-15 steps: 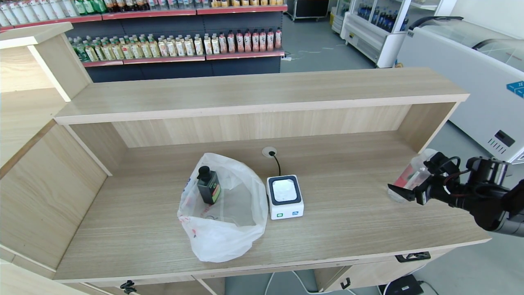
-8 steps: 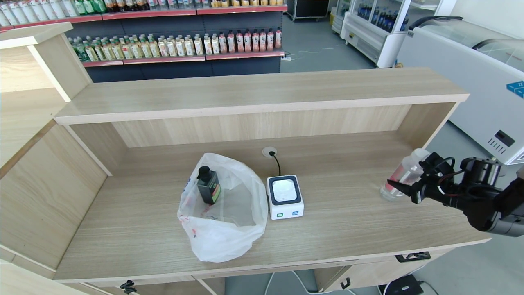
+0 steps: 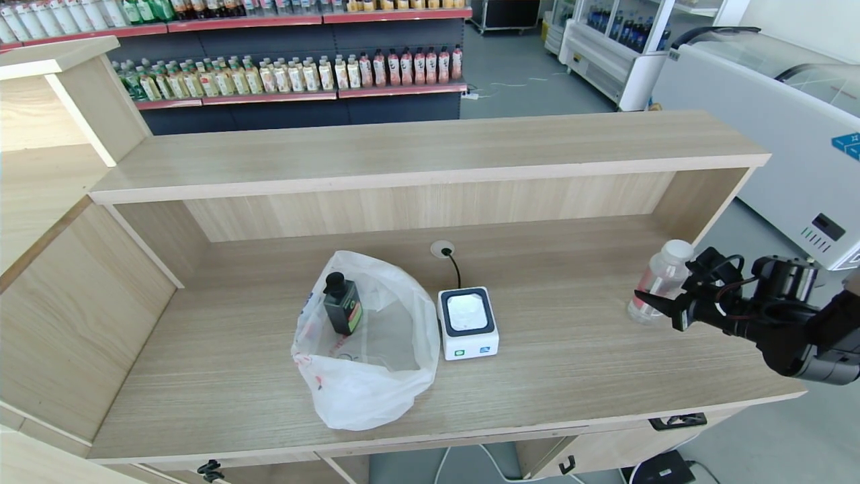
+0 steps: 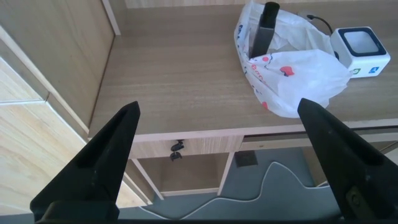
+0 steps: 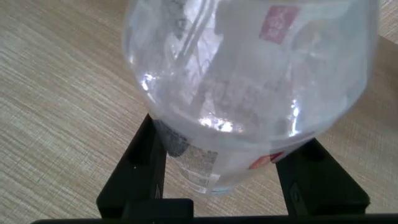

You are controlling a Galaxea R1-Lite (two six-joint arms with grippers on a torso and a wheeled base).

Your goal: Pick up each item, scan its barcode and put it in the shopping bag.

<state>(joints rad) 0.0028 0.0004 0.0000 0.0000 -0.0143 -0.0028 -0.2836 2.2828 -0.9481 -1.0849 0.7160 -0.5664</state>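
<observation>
Bottle [image 3: 665, 269], now nearer upright, pinched in right gripper [image 3: 665, 294] near right edge of counter [image 3: 571, 349]; left gripper [image 4: 217, 109] spread.

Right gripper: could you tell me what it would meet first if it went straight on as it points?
Probably the tabletop; the right gripper, holding the bottle, points at a slant down toward it, though its height is unclear.

Table [image 3: 571, 349]: pale wood, right in front of me, with a raised ledge [image 3: 430, 144] along its far side.
Cable hole [image 3: 441, 249]: round, set in the table near the back panel.
Shelves [image 3: 269, 98]: beyond the ledge, lined with drink bottles [image 3: 403, 67].
Chest freezer [image 3: 772, 114]: white, off to my right.
</observation>
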